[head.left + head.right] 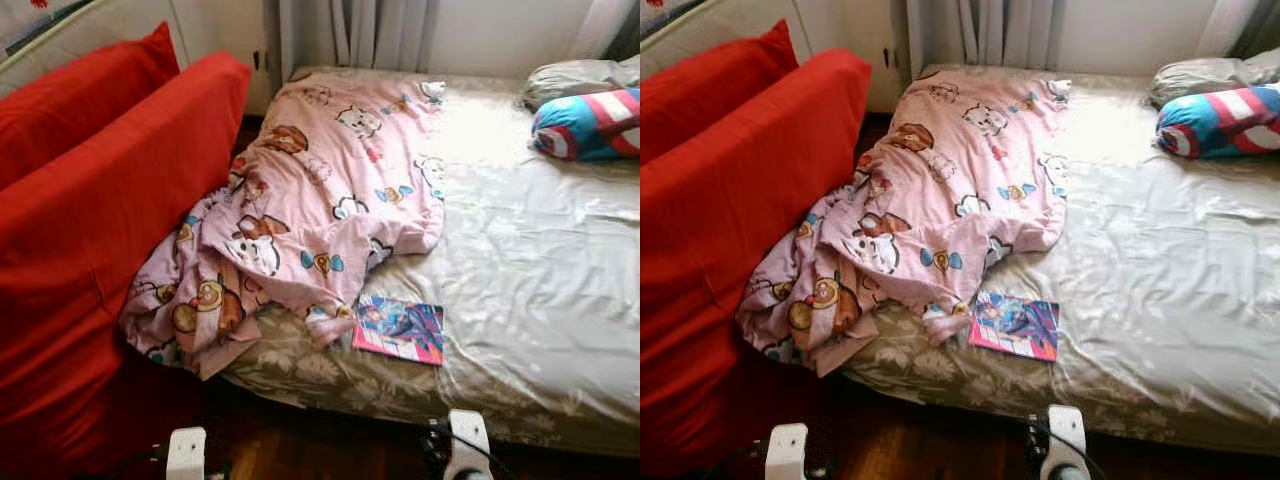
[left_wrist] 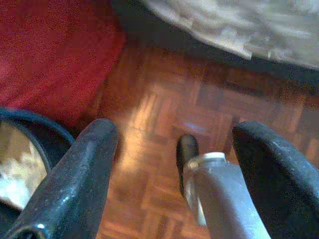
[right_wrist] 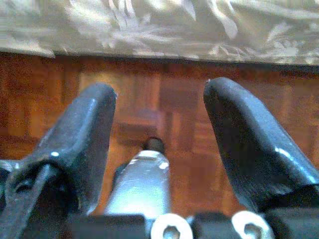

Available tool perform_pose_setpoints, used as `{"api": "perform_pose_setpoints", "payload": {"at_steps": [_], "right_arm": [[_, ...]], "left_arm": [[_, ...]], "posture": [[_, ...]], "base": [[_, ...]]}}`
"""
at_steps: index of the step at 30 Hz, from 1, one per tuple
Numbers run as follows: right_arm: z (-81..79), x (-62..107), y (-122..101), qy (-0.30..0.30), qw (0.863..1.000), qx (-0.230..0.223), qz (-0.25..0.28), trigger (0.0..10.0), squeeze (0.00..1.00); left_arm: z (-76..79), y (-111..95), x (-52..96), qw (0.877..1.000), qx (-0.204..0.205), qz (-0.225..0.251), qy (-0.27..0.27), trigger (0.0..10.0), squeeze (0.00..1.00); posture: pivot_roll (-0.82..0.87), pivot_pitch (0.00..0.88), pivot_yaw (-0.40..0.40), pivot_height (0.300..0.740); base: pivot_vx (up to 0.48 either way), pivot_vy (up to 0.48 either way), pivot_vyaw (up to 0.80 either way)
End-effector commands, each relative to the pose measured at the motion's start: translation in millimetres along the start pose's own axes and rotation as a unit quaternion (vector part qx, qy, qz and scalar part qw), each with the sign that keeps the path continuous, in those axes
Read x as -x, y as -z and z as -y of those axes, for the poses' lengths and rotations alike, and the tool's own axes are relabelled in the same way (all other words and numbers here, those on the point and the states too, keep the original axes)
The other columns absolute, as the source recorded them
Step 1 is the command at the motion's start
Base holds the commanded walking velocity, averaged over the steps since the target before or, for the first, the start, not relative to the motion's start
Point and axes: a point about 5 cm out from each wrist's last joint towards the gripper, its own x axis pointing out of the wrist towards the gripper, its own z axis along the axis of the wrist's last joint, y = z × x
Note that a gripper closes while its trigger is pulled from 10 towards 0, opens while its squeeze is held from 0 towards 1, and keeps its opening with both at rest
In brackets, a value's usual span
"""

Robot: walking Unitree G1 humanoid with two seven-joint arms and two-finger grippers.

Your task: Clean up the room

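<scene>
Pink cartoon-print blanket (image 1: 300,210) lies crumpled on the bed (image 1: 540,290), spilling over its edge at eight o'clock beside red cushions (image 1: 90,200); a thin magazine (image 1: 398,329) sits at six o'clock. Blanket looks soft and light, best pinched at a bunched fold. Left wrist view: left gripper (image 2: 174,164) spread wide, empty, above parquet floor (image 2: 164,109). Right wrist view: right gripper (image 3: 159,124) likewise wide, bed edge at twelve o'clock.

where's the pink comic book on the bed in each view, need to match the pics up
Left eye view: the comic book lies flat near the bed's front edge, lower centre, just beside the pink blanket.
Right eye view: same spot, shifted a little left.
Left wrist view: not in it.
Right wrist view: not in it.
Shared landmark: the floral bedsheet hanging over the parquet floor.
</scene>
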Motion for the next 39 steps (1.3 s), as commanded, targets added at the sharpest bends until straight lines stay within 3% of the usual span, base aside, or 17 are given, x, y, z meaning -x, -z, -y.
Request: {"api": "perform_pose_setpoints", "payload": {"at_steps": [1, 15, 25, 39], "right_arm": [[9.4, 2.9, 7.6, 0.013, 1.0, -0.004, -0.012, 10.0, 0.0], [9.0, 3.0, 7.2, 0.009, 1.0, -0.003, -0.007, 10.0, 0.0], [8.1, 3.2, 6.3, 0.0, 1.0, 0.011, -0.001, 10.0, 0.0], [6.9, 3.7, 4.1, -0.002, 1.0, -0.003, 0.022, 10.0, 0.0]], "left_arm": [[4.1, 3.9, 1.0, 1.0, 0.002, -0.006, 0.006, 10.0, 0.0], [3.8, 4.2, 1.2, 1.0, 0.002, -0.005, 0.006, 10.0, 0.0], [3.9, 3.7, 1.7, 1.0, 0.002, 0.003, 0.013, 10.0, 0.0], [4.3, -0.9, 2.6, 0.999, 0.009, 0.034, 0.024, 10.0, 0.0]], "posture": [[-0.02, 0.118, -0.007, 0.74], [-0.02, 0.121, -0.007, 0.74], [-0.02, 0.125, -0.006, 0.74], [-0.02, 0.122, -0.003, 0.74]], "base": [[0.27, 0.0, 0.0], [0.267, 0.0, 0.0], [0.0, 0.0, 0.0], [0.0, 0.0, 0.71]]}}
